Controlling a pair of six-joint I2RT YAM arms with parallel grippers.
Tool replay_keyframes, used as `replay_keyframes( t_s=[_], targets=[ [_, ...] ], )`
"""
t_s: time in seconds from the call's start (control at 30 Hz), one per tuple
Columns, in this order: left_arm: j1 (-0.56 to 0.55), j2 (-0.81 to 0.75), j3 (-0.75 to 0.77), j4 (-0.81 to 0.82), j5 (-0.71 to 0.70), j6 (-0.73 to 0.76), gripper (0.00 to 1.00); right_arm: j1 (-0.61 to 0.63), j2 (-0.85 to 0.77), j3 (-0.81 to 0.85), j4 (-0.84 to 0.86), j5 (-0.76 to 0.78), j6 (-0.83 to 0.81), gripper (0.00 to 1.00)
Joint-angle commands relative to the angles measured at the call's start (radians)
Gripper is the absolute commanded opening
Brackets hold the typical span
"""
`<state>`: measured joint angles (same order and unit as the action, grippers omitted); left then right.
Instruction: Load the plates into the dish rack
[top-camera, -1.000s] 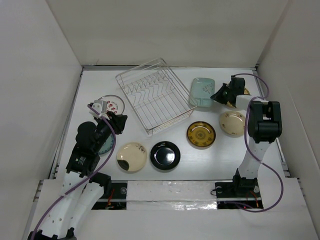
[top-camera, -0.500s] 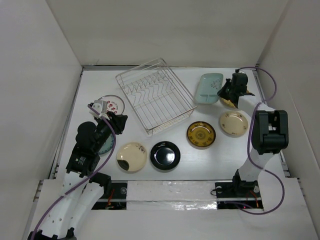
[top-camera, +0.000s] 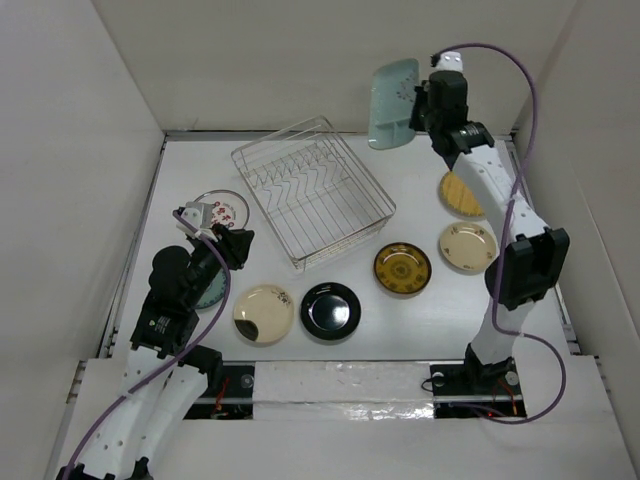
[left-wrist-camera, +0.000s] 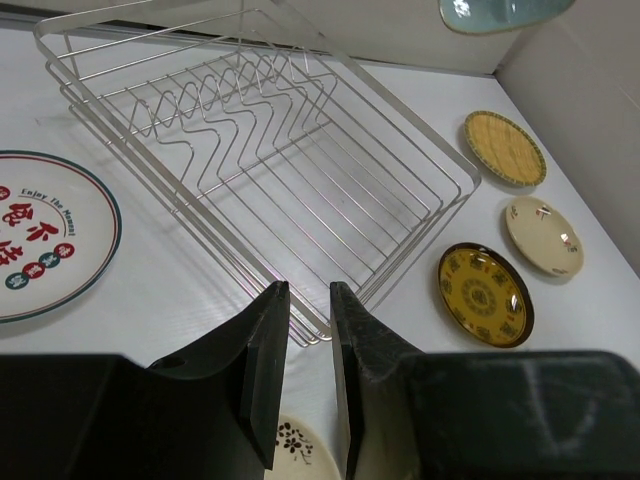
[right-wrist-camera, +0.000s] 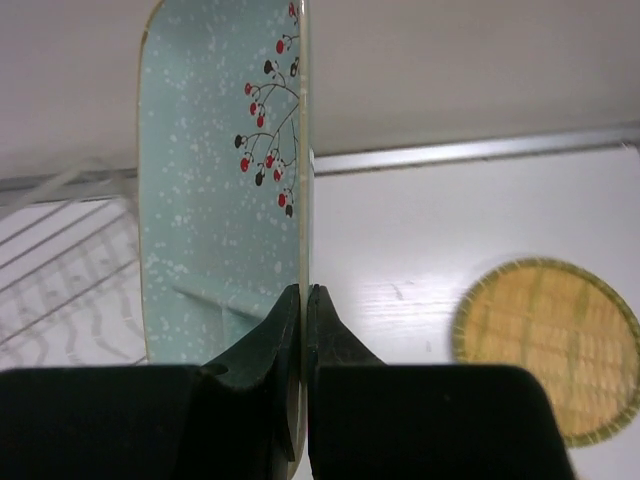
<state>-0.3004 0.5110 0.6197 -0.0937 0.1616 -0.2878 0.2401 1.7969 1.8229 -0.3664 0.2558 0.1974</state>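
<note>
While the left gripper (left-wrist-camera: 310, 292) is hovering high just right of the red-marked white plate (top-camera: 222, 210), its fingers are sitting barely parted, gripping nothing and pointing at the dish rack (top-camera: 312, 190). On the table, nearer than the rack, the blotched cream plate (top-camera: 263, 314), black plate (top-camera: 330, 310) and gold patterned plate (top-camera: 402, 268) are lying in a row. The right gripper (top-camera: 420, 105) is clamping tight on the pale green plate (top-camera: 393, 103) by its rim, holding it on edge in the air beyond the rack's far-right corner, with the plate sticking out left of the fingers. The plain cream plate (top-camera: 466, 246) is lying just left of that arm.
</note>
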Motion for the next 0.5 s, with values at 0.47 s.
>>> replay_keyframes(
  t_s=[0.47],
  targets=[
    [-0.003,-0.014,0.006,0.061,0.01,0.015,0.21,0.232,0.358,0.624,-0.23,0.22,-0.187,0.0]
  ],
)
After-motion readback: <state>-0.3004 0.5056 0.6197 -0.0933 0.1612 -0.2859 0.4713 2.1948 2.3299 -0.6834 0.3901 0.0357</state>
